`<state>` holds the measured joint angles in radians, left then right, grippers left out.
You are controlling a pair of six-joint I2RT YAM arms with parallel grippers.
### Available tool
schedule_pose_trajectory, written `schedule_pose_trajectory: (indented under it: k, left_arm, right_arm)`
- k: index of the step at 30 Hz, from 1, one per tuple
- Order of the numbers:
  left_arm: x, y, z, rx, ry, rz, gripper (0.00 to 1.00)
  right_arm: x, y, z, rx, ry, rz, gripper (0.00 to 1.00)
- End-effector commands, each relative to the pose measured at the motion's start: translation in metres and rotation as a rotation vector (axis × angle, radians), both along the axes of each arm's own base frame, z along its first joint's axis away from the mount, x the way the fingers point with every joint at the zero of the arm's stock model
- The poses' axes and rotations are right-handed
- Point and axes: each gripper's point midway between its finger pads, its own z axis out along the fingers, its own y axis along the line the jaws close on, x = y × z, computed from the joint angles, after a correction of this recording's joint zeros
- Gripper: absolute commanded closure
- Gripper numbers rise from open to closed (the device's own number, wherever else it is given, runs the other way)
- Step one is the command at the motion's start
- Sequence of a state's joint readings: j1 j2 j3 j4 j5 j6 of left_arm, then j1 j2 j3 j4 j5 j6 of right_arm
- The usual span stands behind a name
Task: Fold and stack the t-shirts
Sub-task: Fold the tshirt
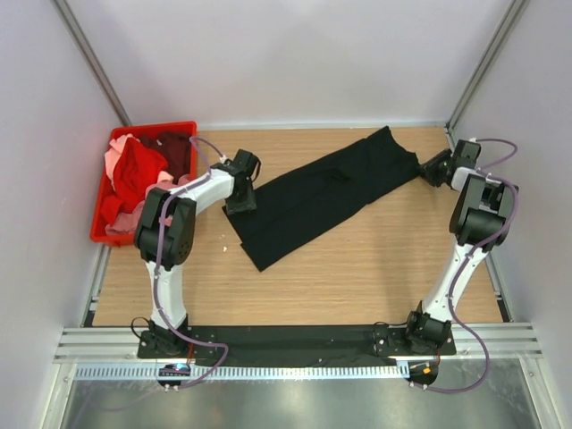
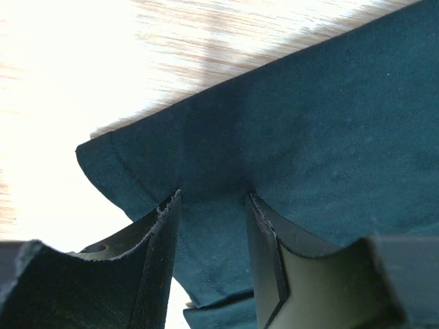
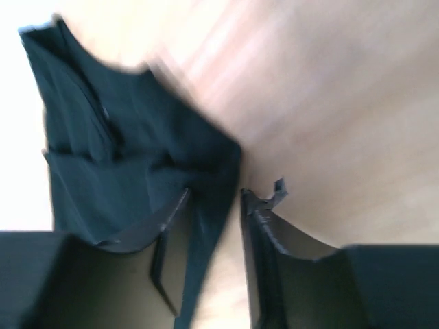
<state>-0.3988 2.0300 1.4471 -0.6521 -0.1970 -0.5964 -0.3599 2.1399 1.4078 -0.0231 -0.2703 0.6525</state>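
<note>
A black t-shirt [image 1: 322, 197], folded into a long strip, lies diagonally across the wooden table. My left gripper [image 1: 239, 201] is at its near-left end. In the left wrist view the jaws [image 2: 212, 195] stand apart over a hemmed corner of the black t-shirt [image 2: 329, 123], with flat cloth in the gap. My right gripper [image 1: 435, 170] is at the far-right end. There the jaws [image 3: 214, 192] are also apart, with an edge of the black t-shirt [image 3: 116, 151] between them and bare table beside it. That view is blurred.
A red crate [image 1: 152, 129] stands at the far left and holds a red t-shirt [image 1: 138, 170], a pink one [image 1: 114, 161] and a dark maroon one [image 1: 177, 152]. Bare wooden table [image 1: 357, 277] lies in front of the black t-shirt. Grey walls close in both sides.
</note>
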Motion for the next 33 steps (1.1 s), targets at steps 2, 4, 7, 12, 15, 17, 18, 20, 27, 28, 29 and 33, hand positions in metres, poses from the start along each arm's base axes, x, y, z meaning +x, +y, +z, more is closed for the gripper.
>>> schedule_pose_trajectory:
  k: [2, 4, 7, 12, 15, 17, 18, 20, 27, 28, 29, 33]
  left_arm:
    - [-0.053, 0.028, -0.036, 0.063, 0.171, 0.087, 0.55]
    - [-0.06, 0.027, -0.037, 0.039, 0.166, 0.097, 0.55]
    - [-0.068, 0.028, -0.039, 0.026, 0.17, 0.128, 0.55]
    - [-0.07, 0.009, -0.016, -0.094, 0.113, 0.158, 0.54]
    - [-0.068, -0.006, 0.003, -0.145, 0.083, 0.115, 0.52]
    - [-0.059, -0.004, 0.017, -0.123, 0.05, 0.096, 0.51]
    - [-0.054, 0.001, 0.021, -0.086, 0.031, 0.063, 0.49]
    - [-0.042, 0.007, 0.031, -0.05, 0.007, 0.033, 0.47]
    - [-0.015, 0.011, 0.043, -0.095, 0.009, -0.091, 0.44]
    - [-0.016, 0.01, 0.044, -0.092, 0.023, -0.125, 0.43]
    - [-0.016, 0.008, 0.046, -0.097, 0.026, -0.152, 0.43]
    - [-0.009, 0.01, 0.055, -0.064, 0.056, -0.236, 0.43]
  right_arm:
    - [0.04, -0.011, 0.004, -0.005, -0.085, 0.001, 0.77]
    - [0.055, -0.015, 0.002, -0.005, -0.101, 0.002, 0.88]
    - [0.075, -0.018, 0.003, 0.005, -0.152, 0.02, 0.99]
    - [0.113, -0.016, 0.011, 0.027, -0.229, 0.066, 0.99]
    - [0.124, -0.013, 0.008, 0.045, -0.235, 0.081, 0.91]
    - [0.124, -0.013, 0.003, 0.052, -0.201, 0.086, 0.73]
    - [0.122, -0.013, 0.007, 0.055, -0.187, 0.087, 0.69]
    - [0.118, -0.013, 0.033, 0.042, -0.206, 0.078, 0.58]
    - [0.046, 0.013, 0.061, 0.071, -0.034, 0.043, 0.44]
    - [0.038, 0.029, 0.065, 0.061, -0.014, 0.072, 0.44]
    - [0.027, 0.037, 0.065, 0.04, 0.021, 0.075, 0.44]
    - [-0.039, 0.097, 0.073, 0.01, 0.15, 0.141, 0.45]
